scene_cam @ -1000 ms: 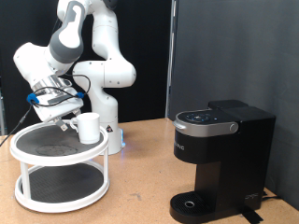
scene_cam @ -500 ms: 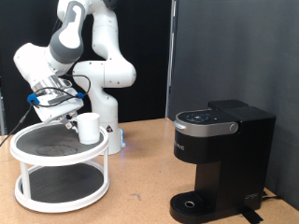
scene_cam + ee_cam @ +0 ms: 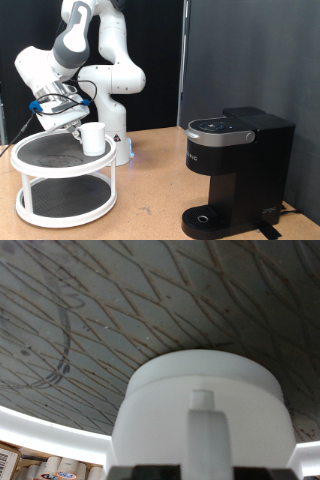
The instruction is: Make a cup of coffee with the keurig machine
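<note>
The white cup (image 3: 92,138) stands on the top tier of a round two-tier white stand (image 3: 30,165) at the exterior view's left. My gripper (image 3: 74,127) is right beside the cup, on its left in the exterior view, just above the dark mesh shelf. In the wrist view the cup (image 3: 205,400) fills the lower middle, with its handle (image 3: 204,425) facing the camera and centred in line with the fingers. Only dark finger bases show at the picture's edge. The black keurig machine (image 3: 235,170) stands at the exterior view's right, with its lid down and its drip tray (image 3: 205,218) bare.
The robot's white base (image 3: 115,125) stands behind the stand. The stand's lower tier (image 3: 62,205) rests on the brown table (image 3: 150,200). A dark curtain hangs behind the keurig machine.
My gripper has closed; nothing else has moved.
</note>
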Robot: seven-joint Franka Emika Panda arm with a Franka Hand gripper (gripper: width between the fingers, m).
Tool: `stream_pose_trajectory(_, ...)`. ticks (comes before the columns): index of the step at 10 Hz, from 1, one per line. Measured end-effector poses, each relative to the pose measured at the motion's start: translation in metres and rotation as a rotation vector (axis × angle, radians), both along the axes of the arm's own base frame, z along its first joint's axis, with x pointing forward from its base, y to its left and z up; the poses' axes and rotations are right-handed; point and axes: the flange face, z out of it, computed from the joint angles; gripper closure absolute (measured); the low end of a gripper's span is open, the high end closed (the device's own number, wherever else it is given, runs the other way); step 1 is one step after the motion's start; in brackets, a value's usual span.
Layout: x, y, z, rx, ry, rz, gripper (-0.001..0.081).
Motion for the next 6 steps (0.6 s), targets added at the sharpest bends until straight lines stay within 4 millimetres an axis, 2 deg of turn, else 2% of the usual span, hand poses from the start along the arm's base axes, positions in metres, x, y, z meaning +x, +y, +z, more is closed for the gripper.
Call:
stream_pose_trajectory(2, 0.000, 0.000, 0.008, 0.036, 0.002, 0.015, 0.0801)
stream_pose_trajectory(6, -0.006, 0.001, 0.051, 0.066, -0.003, 0.020, 0.0802)
